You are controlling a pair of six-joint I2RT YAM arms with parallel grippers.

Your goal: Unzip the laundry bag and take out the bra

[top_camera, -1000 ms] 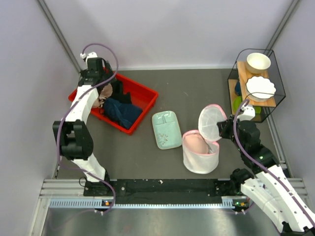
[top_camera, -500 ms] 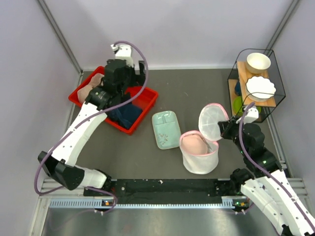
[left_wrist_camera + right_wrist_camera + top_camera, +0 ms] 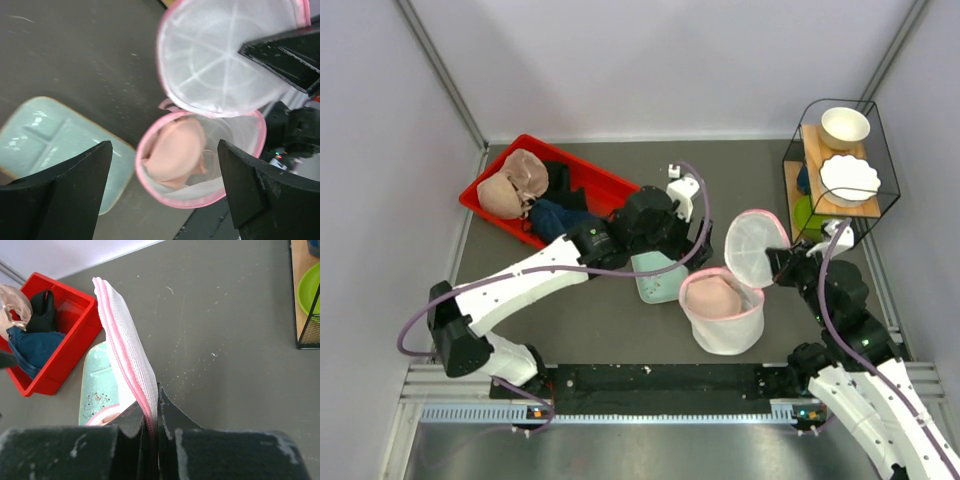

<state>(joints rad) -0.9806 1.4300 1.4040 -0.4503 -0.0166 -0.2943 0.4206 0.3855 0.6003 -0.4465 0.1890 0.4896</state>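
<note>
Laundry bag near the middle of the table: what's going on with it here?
The laundry bag stands unzipped. The right tool pinches the edge of its round lid, holding it upright and open. The left tool, open, hovers near the mouth, aimed at the bra lying inside, not yet taken out. A mint tray sits beside the bag. A red bin at the back left holds dark clothes and another peach garment.

The drum-shaped white translucent mesh laundry bag [image 3: 722,325] with pink trim stands upright and unzipped. Its circular lid [image 3: 752,250] is flipped up on edge at the far right side. The pale peach padded bra [image 3: 175,157] lies bunched inside, below the rim.
</note>
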